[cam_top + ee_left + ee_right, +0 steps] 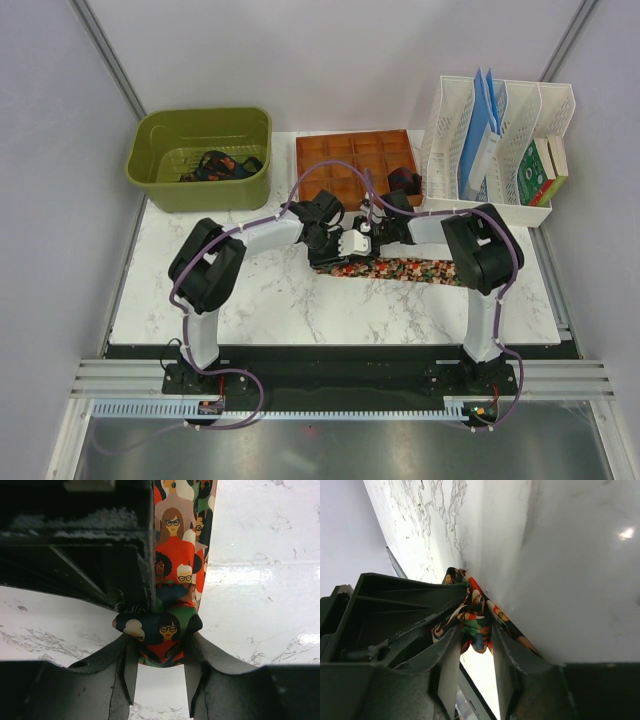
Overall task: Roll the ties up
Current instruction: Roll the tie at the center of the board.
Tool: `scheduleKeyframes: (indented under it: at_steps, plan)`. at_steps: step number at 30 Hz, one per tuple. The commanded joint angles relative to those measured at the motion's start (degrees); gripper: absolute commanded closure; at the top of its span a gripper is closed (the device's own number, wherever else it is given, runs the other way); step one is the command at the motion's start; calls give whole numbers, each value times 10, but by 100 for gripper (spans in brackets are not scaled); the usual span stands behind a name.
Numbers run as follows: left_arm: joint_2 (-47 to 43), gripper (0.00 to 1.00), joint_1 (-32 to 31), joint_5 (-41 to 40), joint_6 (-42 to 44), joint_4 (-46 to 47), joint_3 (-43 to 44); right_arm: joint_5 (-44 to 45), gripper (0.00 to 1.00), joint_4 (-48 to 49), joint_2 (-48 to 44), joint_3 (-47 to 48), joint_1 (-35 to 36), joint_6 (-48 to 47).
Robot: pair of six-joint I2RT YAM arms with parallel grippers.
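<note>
A tie (412, 271) printed with cartoon faces in red, green and orange on black lies along the marble table, its left end rolled up. My left gripper (335, 241) is shut on that rolled end (160, 630), fingers pressing both sides, and the flat strip (176, 545) runs away from it. My right gripper (363, 240) faces it from the right. Its fingers (451, 655) stand apart, with bunched tie fabric (476, 617) lying between their tips. The two grippers almost touch.
A green bin (200, 192) at the back left holds several dark ties (221, 165). A brown compartment tray (345, 160) behind the grippers has a dark roll (405, 180) in a right cell. A white file rack (495, 200) stands back right.
</note>
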Motion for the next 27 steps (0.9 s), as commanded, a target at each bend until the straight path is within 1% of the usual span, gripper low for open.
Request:
scheduleKeyframes:
  at_steps: [1, 2, 3, 9, 15, 20, 24, 27]
  plan:
    - [56, 56, -15, -6, 8, -12, -20, -5, 57, -24, -42, 15, -7, -18]
    - [56, 56, -15, -5, 8, -13, -19, -6, 54, -24, -45, 15, -8, -18]
    - [57, 56, -15, -5, 7, -12, -19, -9, 53, -23, -47, 13, -7, -17]
    - [56, 56, -15, -5, 9, -13, -18, -21, 50, -13, -54, 6, -8, 7]
    - [56, 57, -15, -1, 8, -14, -18, -19, 45, -12, -73, -14, -20, 18]
    - [55, 57, -14, 1, 9, -16, -16, -37, 44, 66, -95, -65, -41, 51]
    - [57, 57, -15, 2, 8, -17, -12, -44, 44, 157, -101, -100, -39, 103]
    - [57, 57, -15, 2, 6, -18, -12, -37, 43, 152, -86, -97, -24, 97]
